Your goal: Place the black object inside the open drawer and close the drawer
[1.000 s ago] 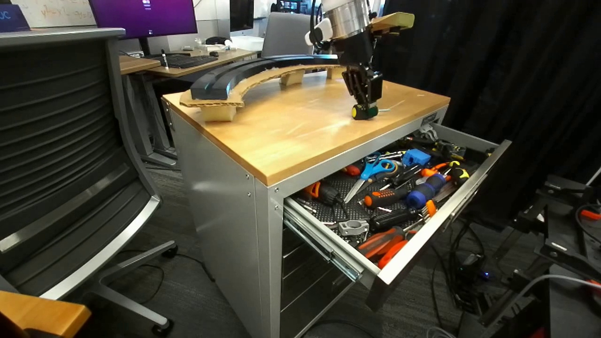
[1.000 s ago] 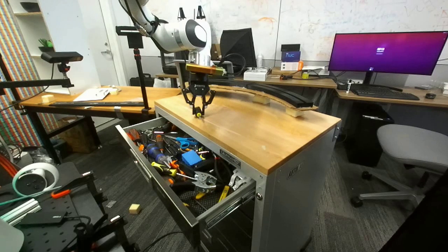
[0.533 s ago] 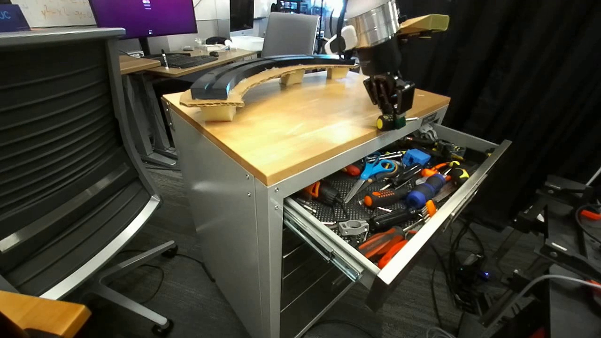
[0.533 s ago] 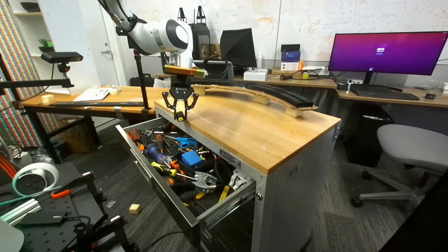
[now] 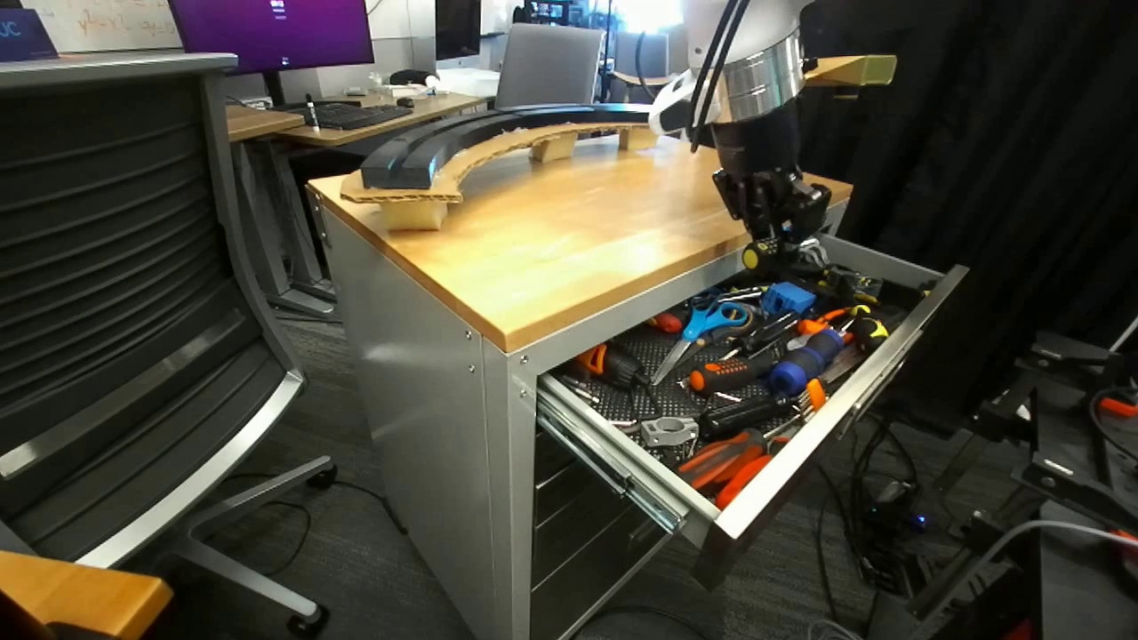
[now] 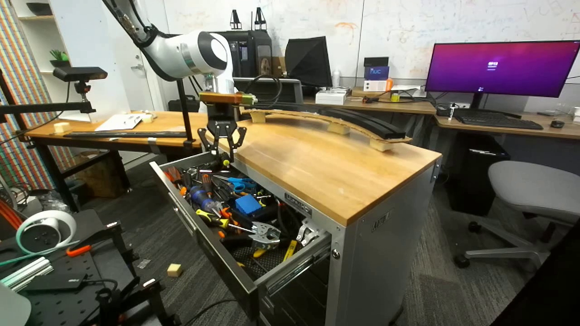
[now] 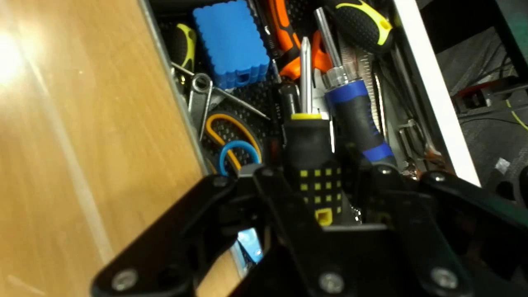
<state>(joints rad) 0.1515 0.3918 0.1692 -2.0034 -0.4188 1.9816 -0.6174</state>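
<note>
Wood top is looking smooth and glossy — throwing back glare. Cabinet side is showing smooth satin metal. Drawer is reading as metal too, front edge gleaming; its liner is looking rough, matt. In the wrist view the screwdriver is showing a matt handle, its shaft shining like polished metal. Gripper is looking matt, screws glinting metallic. Blue block is reading as matt plastic — ridged edges. Left in an exterior view, cardboard is exposing a rough edge; right, curtain is hanging as matt cloth.
</note>
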